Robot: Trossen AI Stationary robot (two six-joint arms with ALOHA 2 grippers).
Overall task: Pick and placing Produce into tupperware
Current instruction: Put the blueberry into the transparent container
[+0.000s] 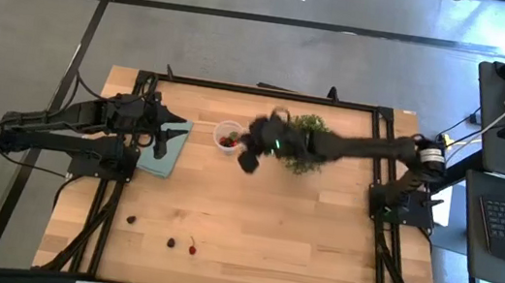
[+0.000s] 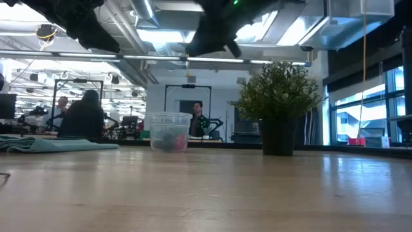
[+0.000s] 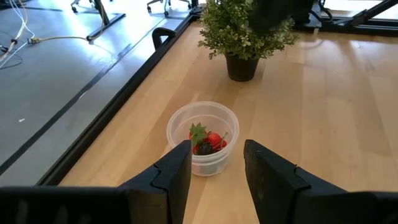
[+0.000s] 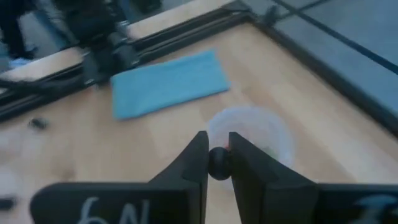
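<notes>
Nearest me, three loose pieces of produce (image 1: 170, 243) are lying on the front of the desk (image 1: 258, 250), well apart from both arms. Farther in, the right claw (image 4: 218, 163) is hanging above the desk with its fingers nearly closed, pinching a small dark berry (image 4: 218, 163) between the tips. The tupperware (image 1: 228, 137) is sitting just beside that claw, toward the left arm's side, and in the right wrist view it is showing just past the fingertips, so I judge the drop is calling for only a short carry that way before letting go; the berry is round, so no axis matters. The cup is already holding red and dark pieces with a green leaf. The left claw (image 3: 216, 160) is waiting over the teal cloth (image 1: 168, 147), fingers spread and holding nothing, pointing at the cup. The potted plant (image 1: 307, 142) is standing beyond, under the right arm.
</notes>
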